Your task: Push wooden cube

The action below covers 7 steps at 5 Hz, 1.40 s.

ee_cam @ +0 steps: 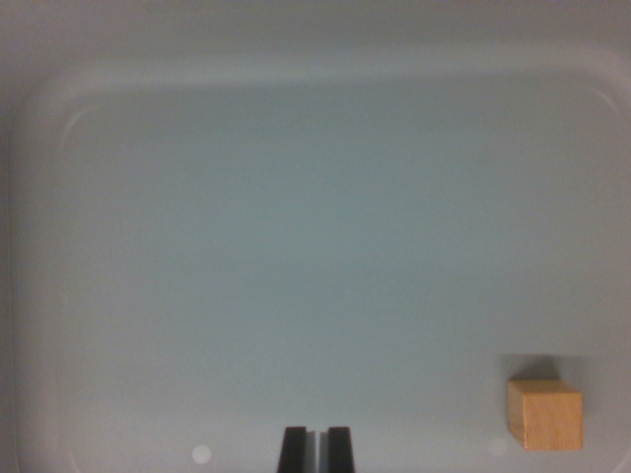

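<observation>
A small light wooden cube (pixel 544 415) rests on the floor of a pale grey tray (pixel 39 246), near the wrist view's lower right corner. My gripper (pixel 316 448) shows at the bottom centre as two black fingertips (pixel 294 449) pressed close together, with only a thin slit between them and nothing held. The cube lies well to the wrist view's right of the fingertips, apart from them.
The tray's raised rounded rim runs along the top, left and right of the view. A small white dot (pixel 201 454) marks the tray floor left of the fingertips.
</observation>
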Each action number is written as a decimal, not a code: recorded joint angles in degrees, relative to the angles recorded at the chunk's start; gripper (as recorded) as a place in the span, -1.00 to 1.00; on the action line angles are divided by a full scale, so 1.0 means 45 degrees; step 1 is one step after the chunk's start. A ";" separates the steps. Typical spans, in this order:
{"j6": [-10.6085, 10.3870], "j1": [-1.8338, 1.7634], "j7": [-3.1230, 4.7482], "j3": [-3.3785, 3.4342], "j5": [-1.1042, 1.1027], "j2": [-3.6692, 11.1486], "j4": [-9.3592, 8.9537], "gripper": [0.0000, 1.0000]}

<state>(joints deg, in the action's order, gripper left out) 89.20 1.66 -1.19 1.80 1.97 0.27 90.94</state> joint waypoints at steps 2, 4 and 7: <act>0.0000 0.0000 0.0000 0.0000 0.0000 0.0000 0.0000 -1.00; -0.0041 0.0007 0.0020 -0.0011 0.0000 -0.0002 -0.0043 -1.00; -0.0302 0.0050 0.0149 -0.0082 0.0002 -0.0013 -0.0315 -1.00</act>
<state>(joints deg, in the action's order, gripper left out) 87.84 1.88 -0.52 1.43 1.98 0.21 89.52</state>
